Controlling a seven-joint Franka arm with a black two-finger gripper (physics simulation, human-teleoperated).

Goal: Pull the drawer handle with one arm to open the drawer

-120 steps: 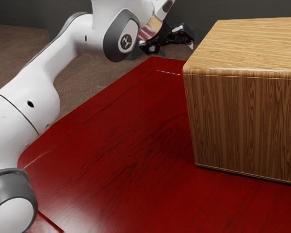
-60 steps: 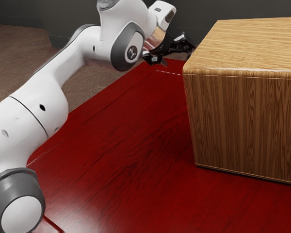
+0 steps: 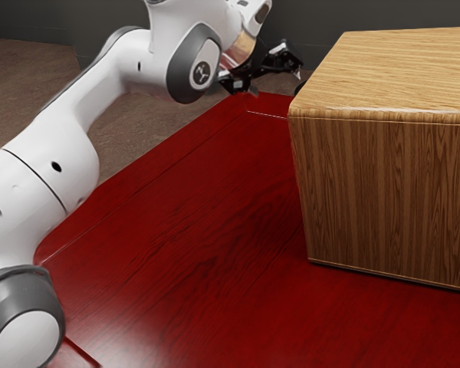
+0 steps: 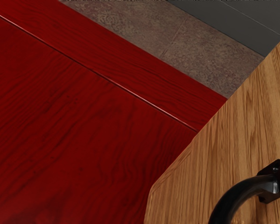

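A wooden drawer cabinet (image 3: 383, 153) stands on the red table (image 3: 199, 230) at the exterior view's right. Its front face is turned away from that camera. My black gripper (image 3: 290, 60) hovers by the cabinet's far upper corner, above the table's back edge. It is open, with nothing between its fingers. In the wrist view the cabinet's wood front (image 4: 233, 149) lies just under my hand. A curved black drawer handle (image 4: 238, 198) is fixed to it by a black bracket (image 4: 274, 182). The handle is off to one side of the hand, untouched.
The white arm (image 3: 100, 115) reaches in from the exterior view's left, over the table's back left edge. Brown floor (image 3: 31, 77) and a dark wall (image 3: 330, 15) lie beyond the table. Bare red tabletop (image 4: 60, 116) spreads in front of the cabinet.
My hand dipped toward the table's back edge half a second ago and has risen again. It stays beside the cabinet's far corner. The cabinet has not moved.
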